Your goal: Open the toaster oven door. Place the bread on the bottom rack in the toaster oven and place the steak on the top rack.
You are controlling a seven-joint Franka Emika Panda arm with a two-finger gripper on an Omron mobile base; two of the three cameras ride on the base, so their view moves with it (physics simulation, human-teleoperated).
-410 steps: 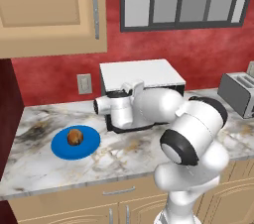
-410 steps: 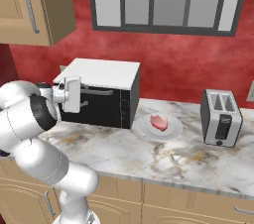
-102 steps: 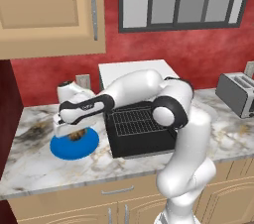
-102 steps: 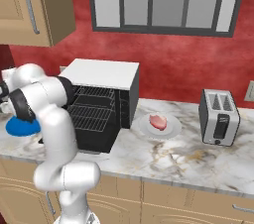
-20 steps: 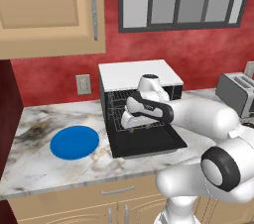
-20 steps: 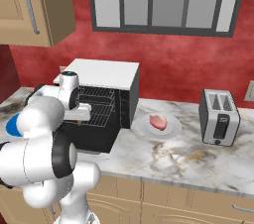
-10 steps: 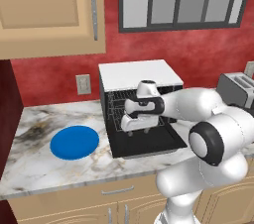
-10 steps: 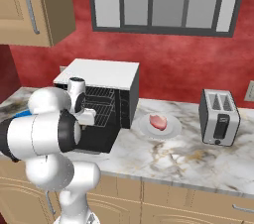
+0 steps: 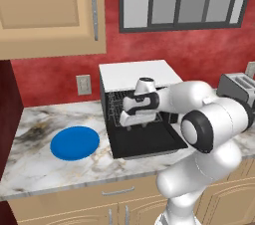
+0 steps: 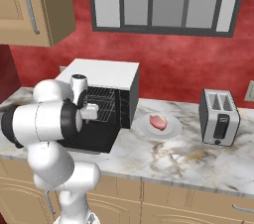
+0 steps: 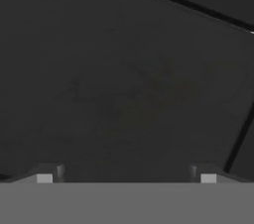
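Currently gripper (image 9: 130, 119) jaws wide, empty, above open toaster oven (image 9: 137, 77) door; steak (image 10: 158, 121) lies well right of it

Oven (image 9: 137, 74): black body, white top. Plate (image 9: 74, 143): solid blue. Counter (image 9: 35, 159): white marble, grey-brown veining. Steak (image 10: 158, 121): pink. Toaster (image 10: 219, 117): silver. Wall (image 10: 168, 64): red.

The toaster oven (image 10: 106, 77) stands on the marble counter (image 10: 188, 161) at the left, against the red wall. The toaster oven door (image 10: 92, 143) lies open toward the near side, and wire racks (image 10: 101, 104) show inside. The arm is in front of the opening. To the right a steak (image 10: 158, 120) lies on a white plate (image 10: 149, 130). Farther right stands a silver toaster (image 10: 219, 117).
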